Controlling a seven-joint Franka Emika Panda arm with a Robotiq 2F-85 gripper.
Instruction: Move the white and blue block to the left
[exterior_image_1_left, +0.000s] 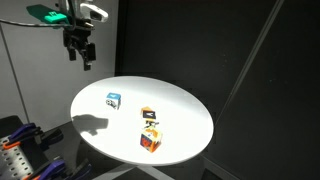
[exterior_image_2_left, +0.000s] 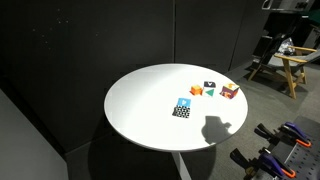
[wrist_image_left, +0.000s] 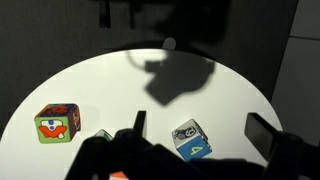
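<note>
White faces, light-blue edges and a dark mark: the white and blue block (exterior_image_1_left: 113, 99) sits toward the 10 o'clock side of the round counter (exterior_image_1_left: 185, 120) in an exterior view. We see the end effector (exterior_image_1_left: 80, 52) hanging high, well apart from the block, at about 11 o'clock from it, jaws spread and holding nothing. In the wrist view the block (wrist_image_left: 190, 139) shows between the dark fingers (wrist_image_left: 262, 135). The counter is smooth, matte white. An orange-and-white cube (exterior_image_1_left: 149, 115) and a red-and-blue cube (exterior_image_1_left: 150, 141) stand at 4 and 5 o'clock from the block, off the line to the end effector.
</note>
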